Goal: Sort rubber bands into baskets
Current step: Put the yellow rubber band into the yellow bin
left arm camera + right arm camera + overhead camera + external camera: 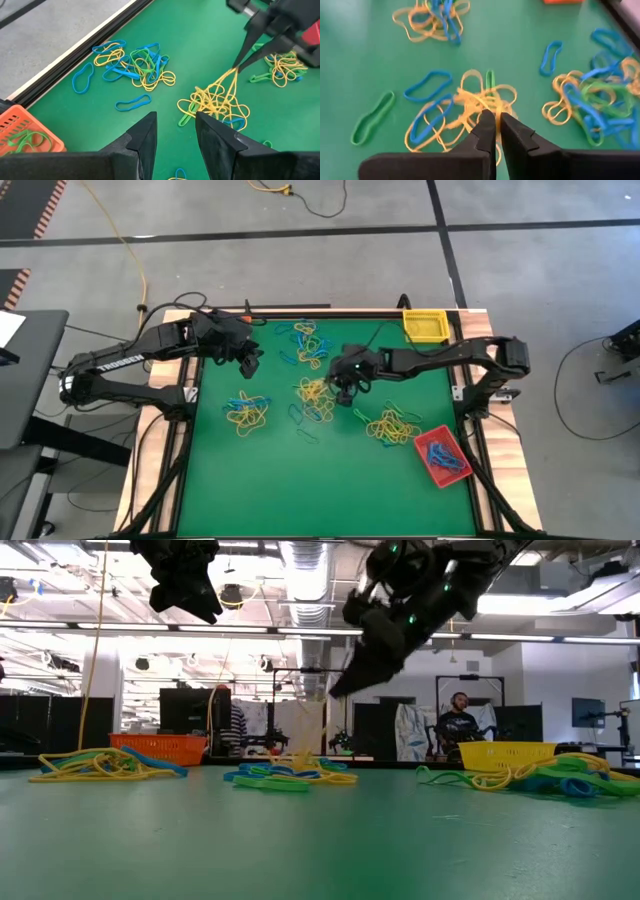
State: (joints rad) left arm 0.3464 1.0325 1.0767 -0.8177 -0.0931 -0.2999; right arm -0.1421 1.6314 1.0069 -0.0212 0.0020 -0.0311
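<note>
Three baskets: orange basket [25,135] at the far-left corner, yellow basket [426,326] far right, red basket [441,455] near right with blue bands inside. Four loose heaps of rubber bands [316,392] dot the green mat [260,480]. Right gripper [495,122] pinches yellow bands, lifting them; left gripper [175,132] hovers part-open, empty. Grey floor beyond.

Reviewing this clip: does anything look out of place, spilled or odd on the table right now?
Nothing damaged. Loose rubber bands lie in mixed-colour heaps over the green mat, as expected mid-sort. The right gripper pinches several yellow bands at once, strung up from a tangle.
</note>
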